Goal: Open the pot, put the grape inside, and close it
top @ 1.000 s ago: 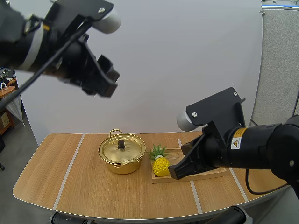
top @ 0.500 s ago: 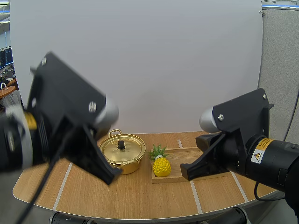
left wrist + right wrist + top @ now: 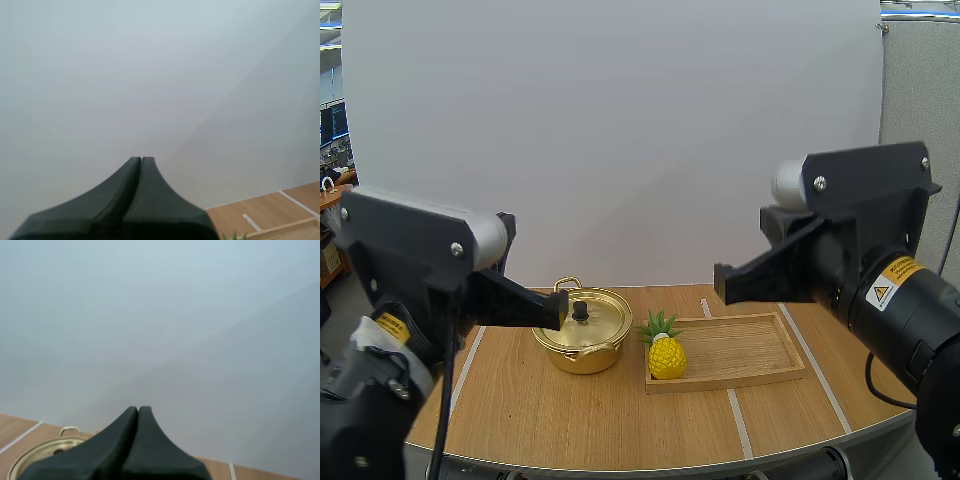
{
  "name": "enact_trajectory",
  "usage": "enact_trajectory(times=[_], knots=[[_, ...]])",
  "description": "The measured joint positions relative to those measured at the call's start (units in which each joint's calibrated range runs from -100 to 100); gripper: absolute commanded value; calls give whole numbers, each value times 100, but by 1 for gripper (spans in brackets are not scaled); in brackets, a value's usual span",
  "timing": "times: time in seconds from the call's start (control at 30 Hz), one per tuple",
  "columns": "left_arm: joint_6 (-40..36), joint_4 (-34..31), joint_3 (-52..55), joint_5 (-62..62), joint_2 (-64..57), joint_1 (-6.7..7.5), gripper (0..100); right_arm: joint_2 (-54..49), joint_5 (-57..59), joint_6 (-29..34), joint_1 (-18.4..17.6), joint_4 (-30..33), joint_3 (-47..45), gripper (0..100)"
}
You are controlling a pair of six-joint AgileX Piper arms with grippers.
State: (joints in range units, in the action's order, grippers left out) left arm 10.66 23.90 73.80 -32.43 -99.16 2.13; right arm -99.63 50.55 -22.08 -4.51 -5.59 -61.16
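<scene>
Pineapple [image 3: 664, 352] upright, crown up, beside lidded pot [image 3: 582, 330], left tool [image 3: 141, 160] and right tool [image 3: 138, 409] wide apart

The pot [image 3: 582, 355] stood on the desk [image 3: 570, 420], left of centre, with its lid [image 3: 598, 318] on top. Just to its right lay the wooden tray [image 3: 740, 345], and a pineapple [image 3: 665, 357] stood in the tray's left end, close beside the pot.

looks like a lab corner within an office: a wooden table [image 3: 570, 410] before a white backdrop [image 3: 620, 120], a grey partition [image 3: 920, 90] at right, desks [image 3: 329, 182] far left.
</scene>
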Motion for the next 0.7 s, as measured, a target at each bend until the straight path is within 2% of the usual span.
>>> enact_trajectory(times=[0.07,0.2,0.27,0.3,0.57,0.7], knots=[[-11,0,288,527,0,0,0,0,-768,0,0,28,-338,0],[-21,0,639,1268,0,0,0,0,-1320,0,0,30,-725,0],[-21,0,1196,2560,0,0,0,0,-1649,0,0,41,-985,0],[-21,0,1310,2781,0,0,0,0,-2367,0,0,40,-1579,0],[-21,0,2303,3385,0,0,0,0,-4448,0,0,40,-3773,0],[-31,0,2584,3243,0,-7,0,0,-4463,0,0,40,-3879,0]])
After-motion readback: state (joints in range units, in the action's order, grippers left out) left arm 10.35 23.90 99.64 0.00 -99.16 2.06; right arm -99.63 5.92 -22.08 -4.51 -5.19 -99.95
